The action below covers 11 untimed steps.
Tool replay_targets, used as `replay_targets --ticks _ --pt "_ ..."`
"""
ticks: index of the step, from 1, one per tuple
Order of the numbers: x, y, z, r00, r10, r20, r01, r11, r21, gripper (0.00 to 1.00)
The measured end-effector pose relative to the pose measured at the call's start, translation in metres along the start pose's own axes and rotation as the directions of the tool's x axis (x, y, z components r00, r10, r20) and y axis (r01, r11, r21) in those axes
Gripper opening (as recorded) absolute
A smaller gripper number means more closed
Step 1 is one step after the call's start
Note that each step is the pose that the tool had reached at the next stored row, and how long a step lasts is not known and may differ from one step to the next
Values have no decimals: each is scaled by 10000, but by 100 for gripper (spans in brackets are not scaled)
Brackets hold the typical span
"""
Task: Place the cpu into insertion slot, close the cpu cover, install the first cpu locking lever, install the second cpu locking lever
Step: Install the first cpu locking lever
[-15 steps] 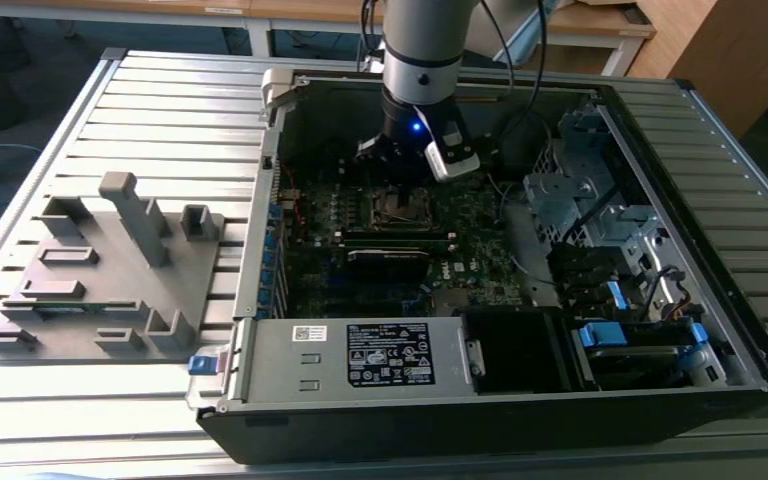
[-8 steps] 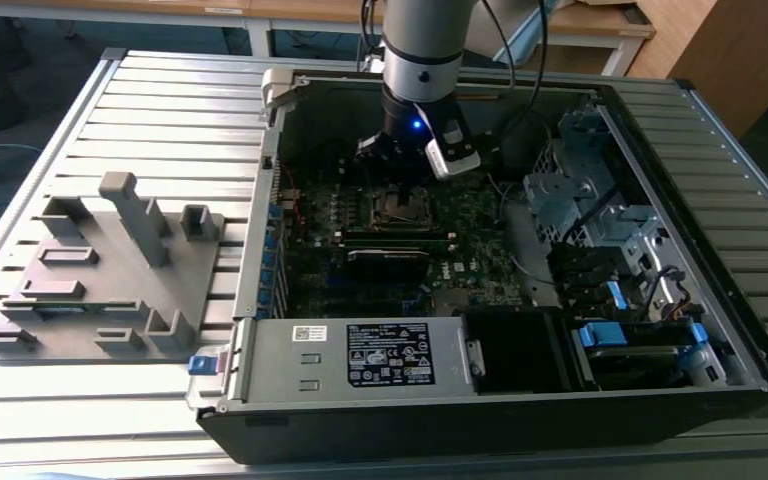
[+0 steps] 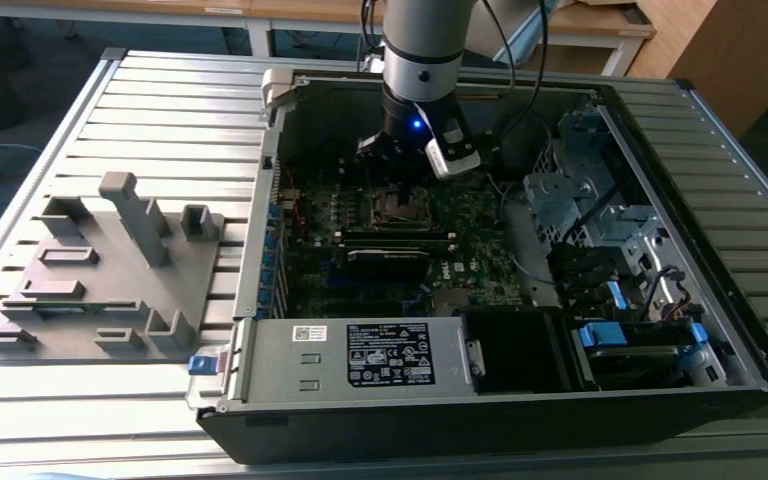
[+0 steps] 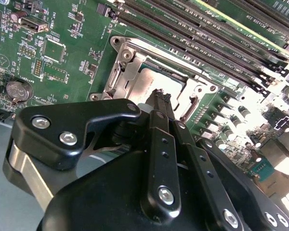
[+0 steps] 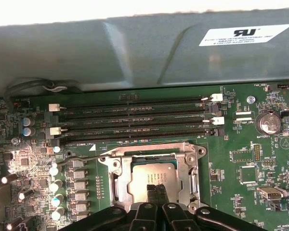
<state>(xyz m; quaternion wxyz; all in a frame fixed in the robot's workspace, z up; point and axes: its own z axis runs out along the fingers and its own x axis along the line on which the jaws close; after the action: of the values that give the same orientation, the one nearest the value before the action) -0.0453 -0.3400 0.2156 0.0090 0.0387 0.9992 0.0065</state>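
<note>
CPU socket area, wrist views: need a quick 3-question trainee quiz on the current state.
1. True or false: the cpu lies inside the insertion slot.
2. In both wrist views, the tips of the gripper are right over: A) the cpu; B) the long memory slots; C) the round coin battery.
3. Fill in: the gripper's fingers are ___ (open/shut).

Key: 1 true; 2 A; 3 shut.
</note>
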Motion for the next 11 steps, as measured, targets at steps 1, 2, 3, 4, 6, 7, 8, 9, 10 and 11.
replay_targets --ticks 1,2,3,4,6,7,8,9,10,11 --pt "0 0 -1 10000 0 0 0 10000 0 11" --pt "0 0 -3 10000 0 -1 0 10000 2 11" --pt "0 0 -7 10000 0 -2 0 10000 4 11" --pt "0 0 -10 10000 -1 -1 1 10000 2 11" --pt "0 0 -18 10000 0 0 0 10000 1 11" --pt "0 0 -21 10000 0 0 0 10000 0 11" --pt "-1 0 -24 10000 -1 0 1 10000 -1 11" --pt "-1 1 -24 10000 0 1 0 10000 -2 11" --pt "-1 1 -23 10000 0 2 0 10000 -4 11" --pt "-1 1 -24 10000 0 1 0 10000 -3 11"
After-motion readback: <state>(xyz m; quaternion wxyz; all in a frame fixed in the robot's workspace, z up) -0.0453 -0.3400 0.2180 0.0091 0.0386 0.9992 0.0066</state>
